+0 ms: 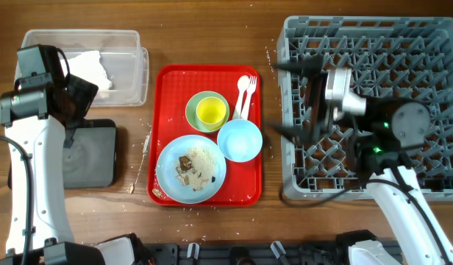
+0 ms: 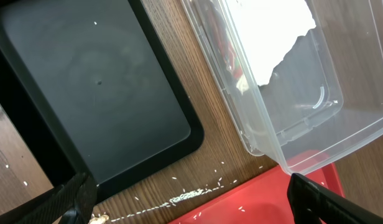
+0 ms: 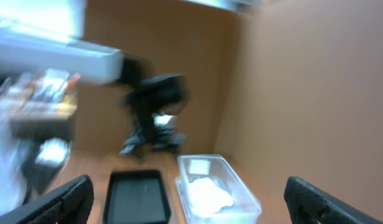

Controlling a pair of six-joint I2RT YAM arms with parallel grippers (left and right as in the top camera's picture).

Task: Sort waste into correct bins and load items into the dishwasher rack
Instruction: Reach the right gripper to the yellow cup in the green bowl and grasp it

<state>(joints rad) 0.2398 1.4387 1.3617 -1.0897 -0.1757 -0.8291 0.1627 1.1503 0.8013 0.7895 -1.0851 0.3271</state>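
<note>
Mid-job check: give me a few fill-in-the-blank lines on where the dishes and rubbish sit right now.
1. The yellow cup sits inside the ____ bowl.
2. The food scraps lie on the blue ____.
3. The white napkin lies in the clear ____.
4. The spoon and fork lie on the ____ tray.

Missing words: green; plate; tub; red.

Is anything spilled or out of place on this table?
Yes. Pale rice-like crumbs lie scattered on the bare table between the black tray and the red tray, and a few on the red tray beside the blue plate. They look spilled, not binned yet.
</note>
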